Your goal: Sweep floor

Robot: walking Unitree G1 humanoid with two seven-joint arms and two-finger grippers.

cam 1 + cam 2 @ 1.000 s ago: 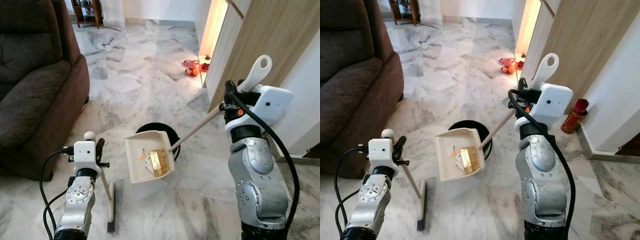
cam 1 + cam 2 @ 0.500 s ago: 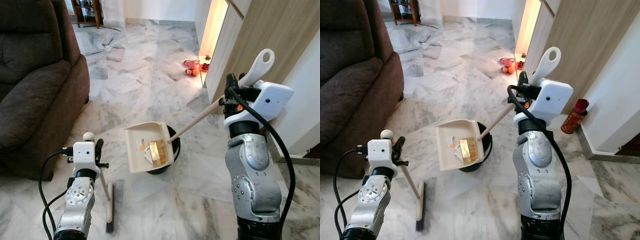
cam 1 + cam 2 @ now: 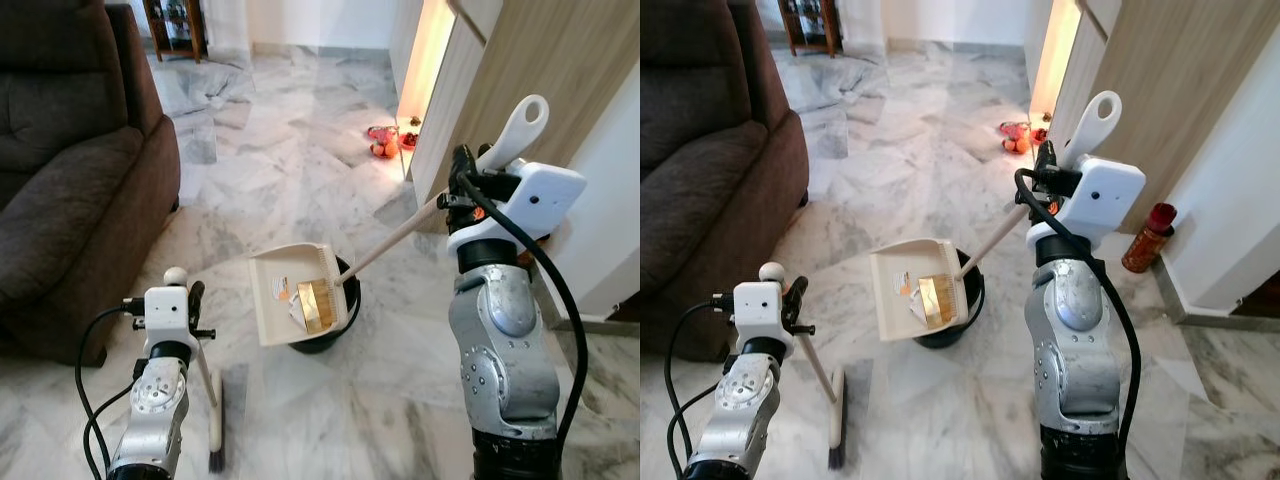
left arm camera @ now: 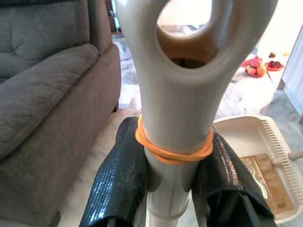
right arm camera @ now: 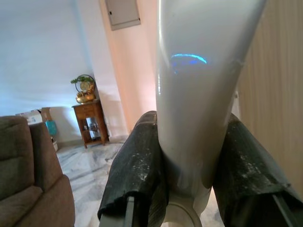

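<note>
Right gripper (image 5: 184, 189): we pinch the dustpan (image 3: 297, 293) handle, pan held over the black bin (image 3: 335, 325) for tipping. Left gripper (image 4: 173, 189): we clamp the broom (image 3: 214, 425), bristles parked on the marble floor (image 3: 290, 150).

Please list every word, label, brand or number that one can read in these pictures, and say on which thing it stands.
No text can be read anywhere.
Gold wrapper in the dustpan: only a pattern, no legible words.
Small paper scrap in the dustpan: print too small to read.
Red can by the wall: label too blurred to read.
</note>
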